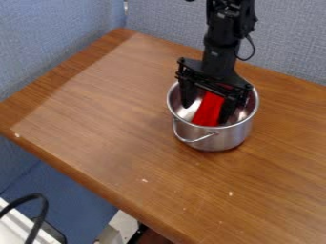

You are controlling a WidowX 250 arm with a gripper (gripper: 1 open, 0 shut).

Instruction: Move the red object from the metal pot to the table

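The metal pot point(216, 129) stands on the table point(102, 105) toward its right side. Inside it stands the red object point(211, 106), near the middle of the pot. My gripper point(212, 95) reaches down from above into the pot's mouth. Its black fingers point(186, 88) stand spread on either side of the red object, open around it. Whether the fingers touch the block is unclear. The block's lower end is hidden in the pot.
A blue fabric wall point(76, 29) runs behind the table. The table's rounded front edge point(76, 176) drops to the floor, where black cables point(26, 214) lie at the lower left.
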